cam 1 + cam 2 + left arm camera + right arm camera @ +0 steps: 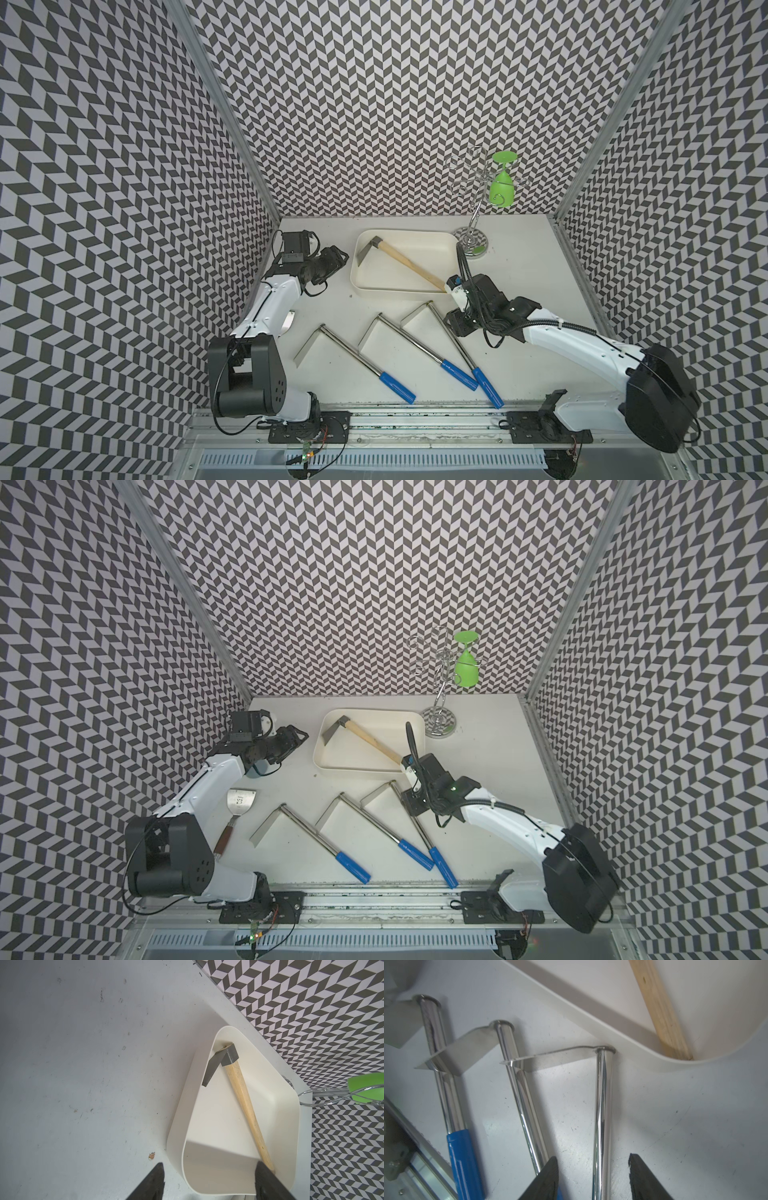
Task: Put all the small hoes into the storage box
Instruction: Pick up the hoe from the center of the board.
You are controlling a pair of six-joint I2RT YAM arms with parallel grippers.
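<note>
Left end effector (208, 1164) and right end effector (592, 1158) gape empty; the right straddles a steel hoe (604, 1105) and might drag it against the small hoe's (405, 261) storage box (395, 293).

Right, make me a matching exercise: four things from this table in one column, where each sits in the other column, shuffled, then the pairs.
1. wooden-handled hoe
2. green glass
3. scraper
4. blue-handled hoes

A. hanging upside down on the wire rack
B. lying on the table in front of the box
C. inside the cream box
D. on the table next to the left arm

Pairs: 1-C, 2-A, 3-D, 4-B.
</note>
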